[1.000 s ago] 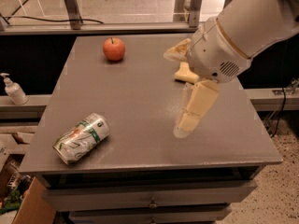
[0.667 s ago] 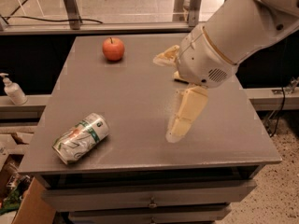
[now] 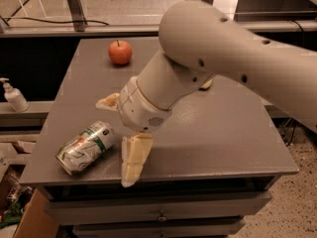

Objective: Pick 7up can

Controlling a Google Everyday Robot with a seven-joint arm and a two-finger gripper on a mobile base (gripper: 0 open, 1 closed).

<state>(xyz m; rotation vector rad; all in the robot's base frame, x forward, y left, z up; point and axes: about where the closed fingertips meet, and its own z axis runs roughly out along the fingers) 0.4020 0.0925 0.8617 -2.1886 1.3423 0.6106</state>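
Note:
The 7up can (image 3: 86,147) lies on its side at the front left of the grey table (image 3: 223,133); it is silvery-white with green bands. My gripper (image 3: 114,143) is open, just to the right of the can's right end. One pale finger (image 3: 133,160) points down past the table's front edge, and the other finger (image 3: 108,102) sticks out to the left behind the can. The can sits between the two spread fingers' reach but nothing grips it. The big white arm hides much of the table's middle.
A red apple (image 3: 120,52) stands at the table's back left. A small yellowish thing (image 3: 207,85) peeks out behind the arm. A soap bottle (image 3: 14,97) stands on a low shelf to the left. Drawers sit under the tabletop.
The arm has swung left and toward the front edge, bringing the open gripper from the table's right middle to right beside the can. The can and apple have not moved.

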